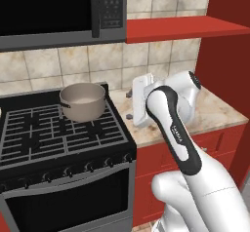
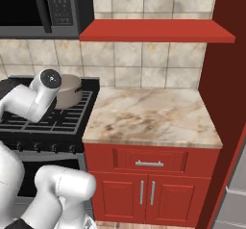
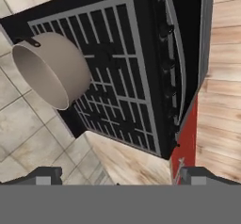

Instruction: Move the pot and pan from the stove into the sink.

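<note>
The beige pot (image 1: pixel 83 101) stands upright on the back right burner of the black stove (image 1: pixel 63 133). It also appears behind my wrist as the pot (image 2: pixel 70 91), and as the pot (image 3: pixel 49 70) at upper left over the grates of the stove (image 3: pixel 122 68). My gripper (image 1: pixel 130 104) hovers over the counter just right of the stove, level with the pot and a short way from it. The gripper (image 3: pixel 120 176) is open, its tips far apart with nothing between them. The pan and the sink are out of view.
A microwave (image 1: pixel 58 11) hangs over the stove. A red shelf (image 2: pixel 153 31) juts from the tiled wall above the marble counter (image 2: pixel 153 115). Red cabinets (image 2: pixel 149 189) sit below, and a tall red panel (image 2: pixel 228 88) closes the right side.
</note>
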You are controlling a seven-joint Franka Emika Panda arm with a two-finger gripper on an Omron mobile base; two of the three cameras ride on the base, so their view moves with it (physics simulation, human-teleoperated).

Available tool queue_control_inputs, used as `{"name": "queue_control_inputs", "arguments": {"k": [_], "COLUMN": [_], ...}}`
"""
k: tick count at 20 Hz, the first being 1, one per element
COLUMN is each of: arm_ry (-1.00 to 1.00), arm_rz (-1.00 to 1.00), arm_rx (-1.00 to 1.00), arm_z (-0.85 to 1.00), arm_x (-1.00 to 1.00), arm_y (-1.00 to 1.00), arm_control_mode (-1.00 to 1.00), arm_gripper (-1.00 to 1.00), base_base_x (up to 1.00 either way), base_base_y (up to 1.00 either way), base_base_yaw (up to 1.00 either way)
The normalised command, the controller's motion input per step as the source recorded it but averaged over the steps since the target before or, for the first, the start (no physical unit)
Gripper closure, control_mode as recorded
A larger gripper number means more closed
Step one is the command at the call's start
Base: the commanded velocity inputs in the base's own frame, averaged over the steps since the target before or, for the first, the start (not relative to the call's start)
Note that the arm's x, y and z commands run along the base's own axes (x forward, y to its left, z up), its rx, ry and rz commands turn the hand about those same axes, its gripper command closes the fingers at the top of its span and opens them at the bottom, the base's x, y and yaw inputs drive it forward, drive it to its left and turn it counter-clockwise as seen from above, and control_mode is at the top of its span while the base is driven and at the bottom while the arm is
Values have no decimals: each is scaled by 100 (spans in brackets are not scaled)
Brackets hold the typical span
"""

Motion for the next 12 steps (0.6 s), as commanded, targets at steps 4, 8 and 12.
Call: {"name": "queue_control_inputs", "arguments": {"k": [4, 8, 12], "arm_ry": [0, 0, 0], "arm_rz": [6, 1, 1], "arm_rx": [-1, -5, -7], "arm_z": [-5, -8, -16], "arm_x": [37, 25, 36], "arm_y": [4, 9, 17], "arm_control_mode": [-100, -100, -100], "arm_gripper": [-100, -100, -100], "base_base_x": [0, 0, 0], "base_base_y": [0, 0, 0], "base_base_yaw": [0, 0, 0]}}
